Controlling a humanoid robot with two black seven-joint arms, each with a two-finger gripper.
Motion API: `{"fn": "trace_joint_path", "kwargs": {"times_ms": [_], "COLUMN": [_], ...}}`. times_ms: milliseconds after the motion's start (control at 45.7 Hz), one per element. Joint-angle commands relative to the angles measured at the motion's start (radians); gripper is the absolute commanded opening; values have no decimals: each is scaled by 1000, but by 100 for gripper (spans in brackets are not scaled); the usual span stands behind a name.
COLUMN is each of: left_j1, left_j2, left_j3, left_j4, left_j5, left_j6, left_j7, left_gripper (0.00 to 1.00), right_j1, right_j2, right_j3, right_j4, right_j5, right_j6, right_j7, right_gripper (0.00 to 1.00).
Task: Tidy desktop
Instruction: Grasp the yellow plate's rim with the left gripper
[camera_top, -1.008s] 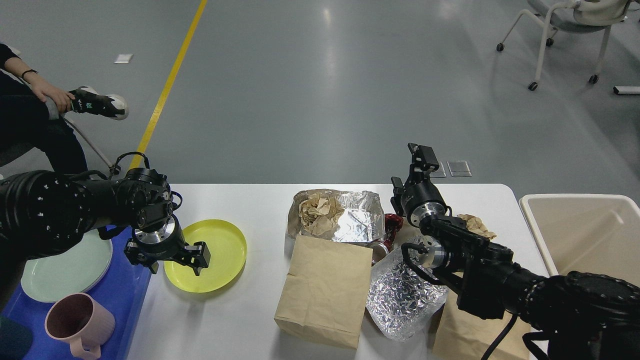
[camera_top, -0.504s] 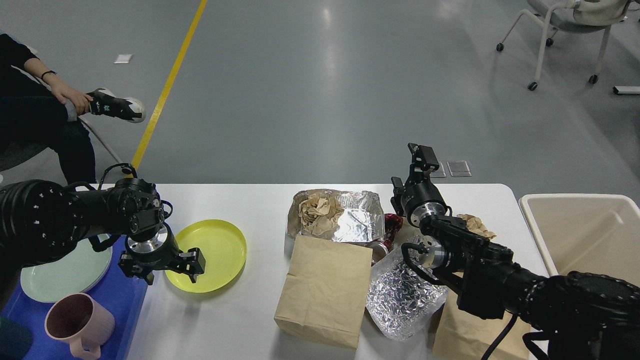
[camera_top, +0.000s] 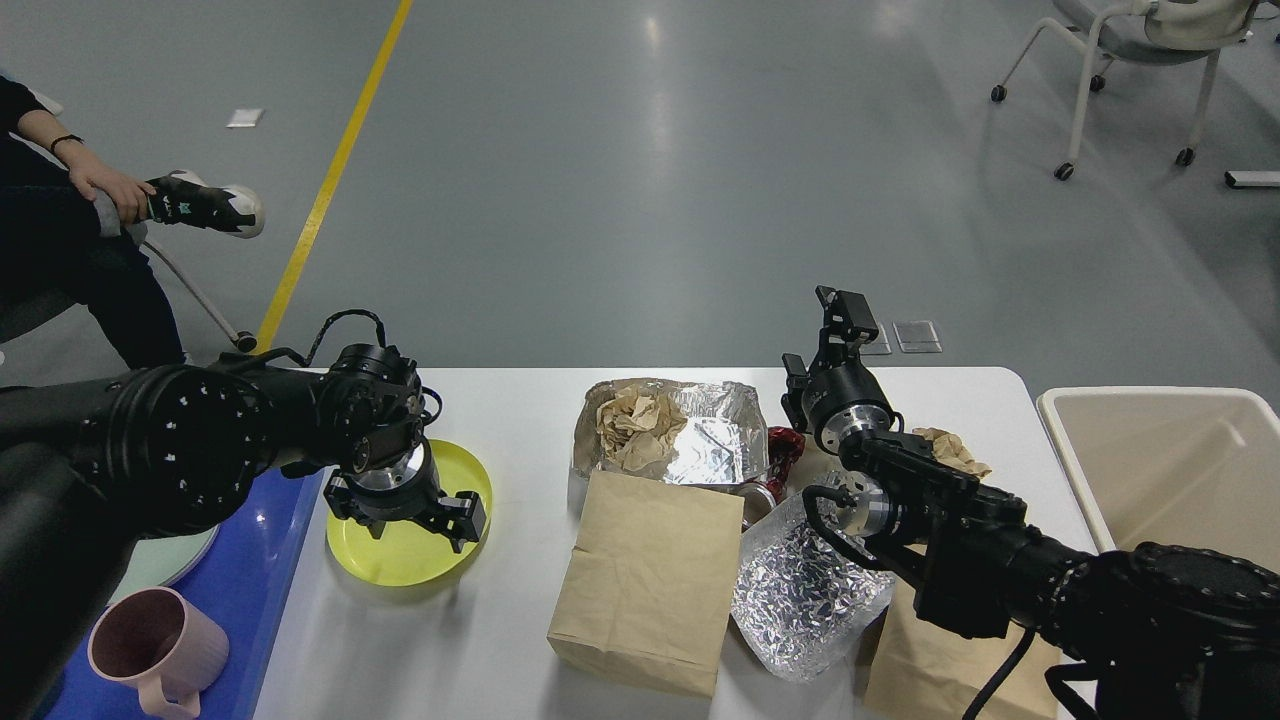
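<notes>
White desktop (camera_top: 500, 640), long axis left-right

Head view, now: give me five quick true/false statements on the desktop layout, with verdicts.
1. The yellow plate lies on the white desktop, right of the blue tray. True.
2. The left gripper hovers over the beige bin. False: it is above the yellow plate; the beige bin stands at the far right.
3. The pink mug stands on the blue tray. True.
4. The foil container is empty. False: crumpled brown paper sits in it.
5. The brown paper bag stands upright. False: it lies flat in front of the foil container.
</notes>
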Motion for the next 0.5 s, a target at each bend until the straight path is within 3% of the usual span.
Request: {"fn": "trace_joint_path", "kwargs": {"times_ms": [0, 307, 482], "left_j1": [12, 46, 64], "left_j2": [-40, -96, -102], "left_j3": [0, 3, 0], "left_j4": [51, 96, 97], "left_j5": [0, 3, 1], "left_j6": [9, 106, 116], "left_j7": [1, 2, 2], "left_gripper": [92, 92, 92], "right_j1": [0, 0, 0], "right_j2": [0, 0, 0], "right_j3": [0, 0, 0], "right_j4": [0, 0, 0], "right_j5": [0, 0, 0], "right_j6": [0, 0, 0], "right_j7": [0, 0, 0], "right_gripper": [100, 100, 100]}}
